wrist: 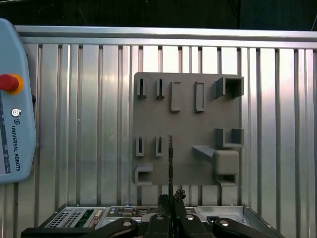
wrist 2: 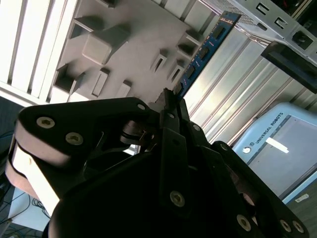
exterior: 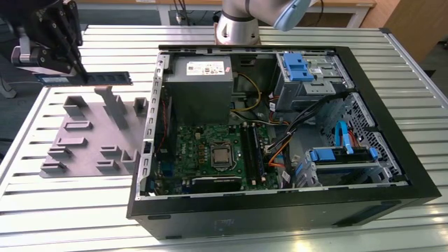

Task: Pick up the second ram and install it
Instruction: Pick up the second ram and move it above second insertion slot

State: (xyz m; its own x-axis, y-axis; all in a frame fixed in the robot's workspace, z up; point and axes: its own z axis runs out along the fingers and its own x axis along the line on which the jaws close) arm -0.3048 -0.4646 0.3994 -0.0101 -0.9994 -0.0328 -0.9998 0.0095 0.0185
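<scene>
The gripper (exterior: 65,71) has its jaws clenched on the middle of the second ram (exterior: 105,79), held level above the grey holder (exterior: 91,134) on the surface (exterior: 70,210)

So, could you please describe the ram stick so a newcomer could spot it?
Start at the open computer case; on the exterior view's left lies a grey holder plate. Above it the claw holds the ram stick: thin, blue-green, level, unlike the grey blocks.

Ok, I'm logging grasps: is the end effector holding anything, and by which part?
Yes. The end effector is shut on the second ram, pinching it near the middle, with both ends of the stick jutting out free.
</scene>
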